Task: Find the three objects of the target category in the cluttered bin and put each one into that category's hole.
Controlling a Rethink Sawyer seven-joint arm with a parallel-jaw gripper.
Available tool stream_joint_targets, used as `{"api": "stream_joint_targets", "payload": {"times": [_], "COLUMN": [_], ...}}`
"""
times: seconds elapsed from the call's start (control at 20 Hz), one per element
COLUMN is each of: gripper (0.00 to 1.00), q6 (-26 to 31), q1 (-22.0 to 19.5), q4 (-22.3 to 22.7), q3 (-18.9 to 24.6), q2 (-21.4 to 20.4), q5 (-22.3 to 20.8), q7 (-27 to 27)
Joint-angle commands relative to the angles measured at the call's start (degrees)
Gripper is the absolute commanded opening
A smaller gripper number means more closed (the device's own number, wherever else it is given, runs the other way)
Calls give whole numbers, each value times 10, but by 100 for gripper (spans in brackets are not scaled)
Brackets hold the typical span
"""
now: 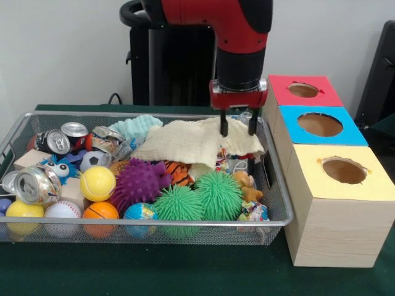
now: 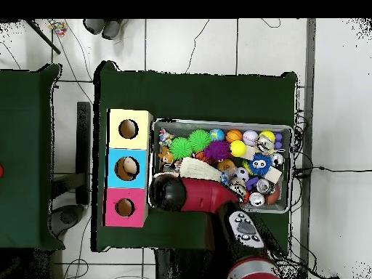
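The gripper (image 1: pixel 237 127) hangs with jaws spread, holding nothing, over the cream cloth (image 1: pixel 185 143) at the wire bin's (image 1: pixel 279 203) far corner beside the boxes (image 1: pixel 336 185). Best to descend straight, pinch one fold, then lift slowly; the target category is unclear.

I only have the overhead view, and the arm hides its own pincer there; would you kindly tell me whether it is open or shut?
Observer: It is open. The pincer has its fingers spread and holds nothing.
Operator: Thank you. What sits beneath it?
Observer: A cream cloth, draped over the toys at the end of the wire bin beside the blue box. I cannot tell whether the tips touch it.
Operator: And how does the silver can lie?
Observer: The silver can lies on its side at the bin's opposite end, dented, with its top towards the front camera.
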Motion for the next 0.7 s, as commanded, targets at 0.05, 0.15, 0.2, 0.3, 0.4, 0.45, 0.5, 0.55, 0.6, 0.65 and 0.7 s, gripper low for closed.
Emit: {"api": "stream_joint_targets", "payload": {"times": [0.05,0.15,0.2,0.3,0.4,0.45,0.5,0.55,0.6,0.65,0.7], "gripper": [100,100,100,100,100,100,100,100,100,100,100], "q6": [112,139,154,186,193,188,186,184,182,186,181], "q1": [-27,-30,-29,-23,-1,11,24,37,47,57,66], "q4": [-196,-240,-262,-309,-351,-369,-389,-409,-427,-446,-462], "q3": [69,82,84,83,59,44,28,12,-1,-14,-29], "q2": [80,103,111,128,139,144,151,158,168,179,187], "q5": [-35,-38,-40,-45,-55,-58,-61,-63,-62,-59,-57], "q7": [-77,-91,-93,-93,-63,-38,-12,14,37,60,83]}}
